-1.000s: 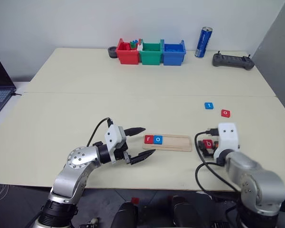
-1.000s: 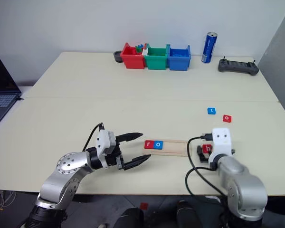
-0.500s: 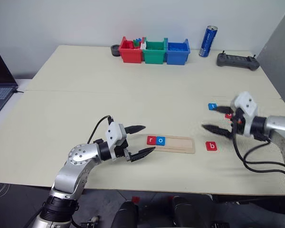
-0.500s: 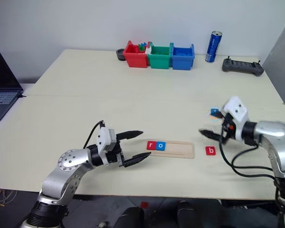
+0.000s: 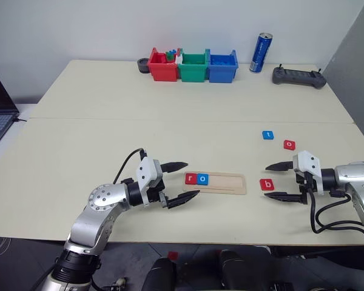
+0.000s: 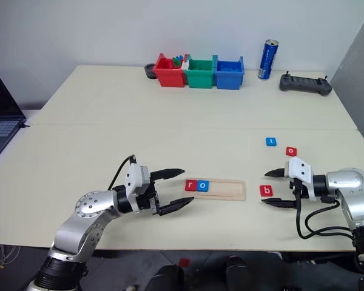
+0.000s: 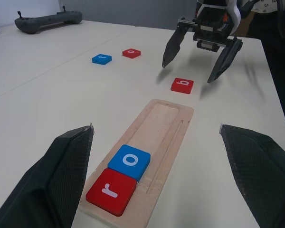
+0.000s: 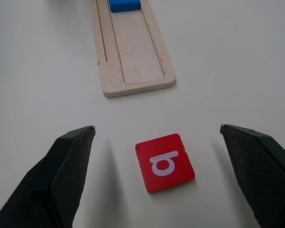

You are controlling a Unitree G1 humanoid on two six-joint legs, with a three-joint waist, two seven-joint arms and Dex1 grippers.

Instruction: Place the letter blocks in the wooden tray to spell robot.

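Pale tabletop (image 5: 109, 127): red "b" block (image 5: 266, 185) lies just left of my empty, wide-open right gripper (image 5: 280, 180), right of the wooden tray (image 5: 227, 182); left gripper (image 5: 181, 180), also gaping, sits farther.

My cream worktop (image 5: 109, 115) carries the wooden tray (image 5: 224, 182), loose red "b" (image 5: 266, 185), blue "t" (image 5: 267, 134) and red "o" (image 5: 289, 144) blocks, three bins (image 5: 193, 66), a can (image 5: 260, 53) and a controller (image 5: 298, 76).
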